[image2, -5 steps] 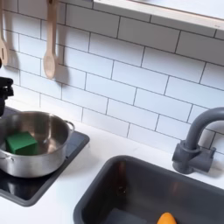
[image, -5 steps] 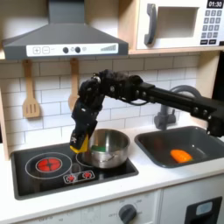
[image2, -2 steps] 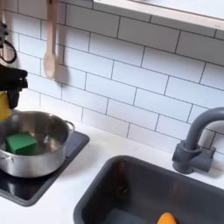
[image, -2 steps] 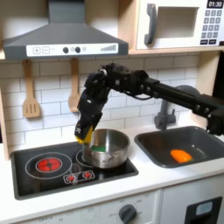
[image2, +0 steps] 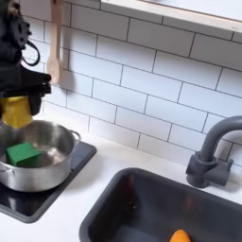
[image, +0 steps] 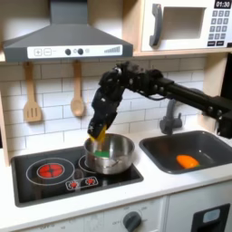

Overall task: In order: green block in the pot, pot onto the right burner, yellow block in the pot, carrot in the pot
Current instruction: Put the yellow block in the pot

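Observation:
The silver pot [image: 111, 155] sits on the stove's burner at the first exterior view's right of the red one, also low at the second exterior view's left [image2: 59, 163]. The dark green block [image2: 23, 154] lies inside it. My gripper [image: 101, 134] hangs just above the pot, shut on the yellow block [image2: 17, 111], which shows below the fingers in both exterior views. The orange carrot [image: 187, 161] lies in the dark grey sink [image: 208, 143]; its tip [image2: 180, 236] peeks in at the bottom edge of the second exterior view.
The black stovetop [image: 36, 181] has a red burner [image: 51, 169] to the first exterior view's left of the pot. Wooden utensils [image: 76, 101] hang on the tiled wall. A dark faucet [image2: 210, 153] stands behind the sink. A hood and a microwave sit overhead.
My gripper has carried the yellow block up and toward the first exterior view's right, from the pot's left rim to above the pot. Pot, green block and carrot stayed put.

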